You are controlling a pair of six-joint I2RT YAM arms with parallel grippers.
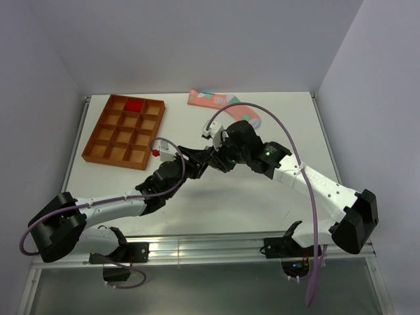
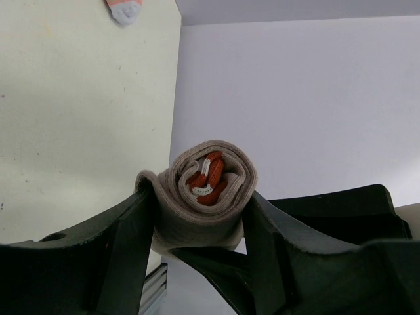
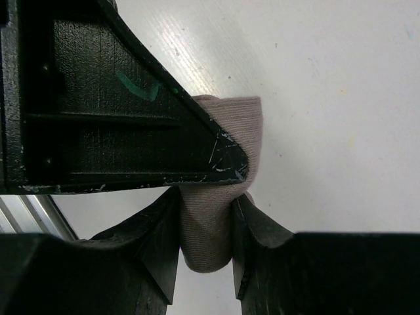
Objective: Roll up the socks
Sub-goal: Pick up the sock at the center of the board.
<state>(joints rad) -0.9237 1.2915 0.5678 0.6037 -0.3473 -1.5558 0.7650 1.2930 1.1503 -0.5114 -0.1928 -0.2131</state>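
The grey-brown sock (image 2: 203, 220) is rolled into a tight bundle, its orange-red-and-white cuff showing as the core (image 2: 209, 178). My left gripper (image 2: 200, 223) is closing on the roll from both sides. My right gripper (image 3: 205, 243) is shut on the sock's grey end (image 3: 207, 230), right under a left finger (image 3: 98, 111). In the top view both grippers, left (image 1: 195, 161) and right (image 1: 216, 157), meet at the table's middle and hide the sock. The salmon-pink sock (image 1: 207, 99) lies flat at the back. The red sock (image 1: 134, 105) sits in a tray compartment.
An orange-brown compartment tray (image 1: 98, 141) stands at the back left. The toe end of the salmon-pink sock lies to the right, partly under a purple cable (image 1: 289, 141). Walls close the table on three sides. A metal rail (image 1: 197, 249) runs along the near edge.
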